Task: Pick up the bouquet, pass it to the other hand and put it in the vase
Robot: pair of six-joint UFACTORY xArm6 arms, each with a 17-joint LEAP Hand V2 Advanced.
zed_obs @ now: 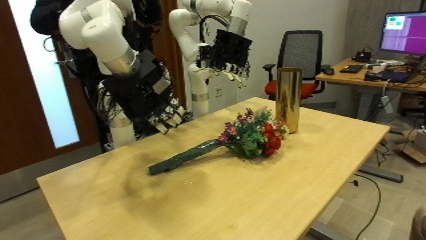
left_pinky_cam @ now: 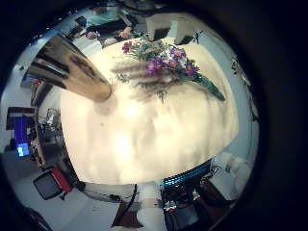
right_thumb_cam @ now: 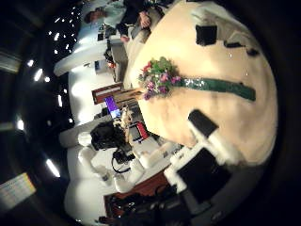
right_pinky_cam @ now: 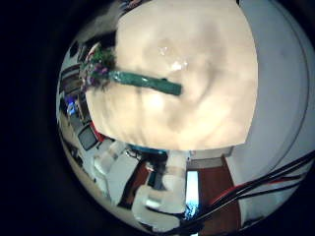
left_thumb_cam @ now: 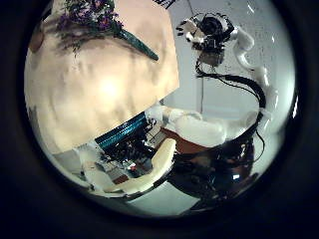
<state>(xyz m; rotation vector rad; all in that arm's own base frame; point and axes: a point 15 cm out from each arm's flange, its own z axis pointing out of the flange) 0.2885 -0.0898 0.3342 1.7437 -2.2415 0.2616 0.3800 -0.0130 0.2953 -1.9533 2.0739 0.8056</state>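
Note:
The bouquet (zed_obs: 246, 133) lies flat on the wooden table (zed_obs: 306, 175): pink, red and purple flowers beside the vase, with a green wrapped stem (zed_obs: 184, 157) pointing toward my right hand. A tall gold vase (zed_obs: 288, 98) stands upright just behind the flowers. My right hand (zed_obs: 152, 100) hangs above the table over the stem end, open and holding nothing. Farther back my left hand (zed_obs: 229, 53) hovers high beside the vase, open and empty too. The palm views look down on the bouquet (left_pinky_cam: 159, 65) (right_pinky_cam: 138, 79) (right_thumb_cam: 174, 80) and the vase (left_pinky_cam: 77, 65).
Beyond the table stand an office chair (zed_obs: 305, 52) and a desk with a monitor (zed_obs: 404, 32). A brown door (zed_obs: 24, 90) is behind my right arm. Bare tabletop spreads in front of the bouquet up to the near edge (zed_obs: 200, 228).

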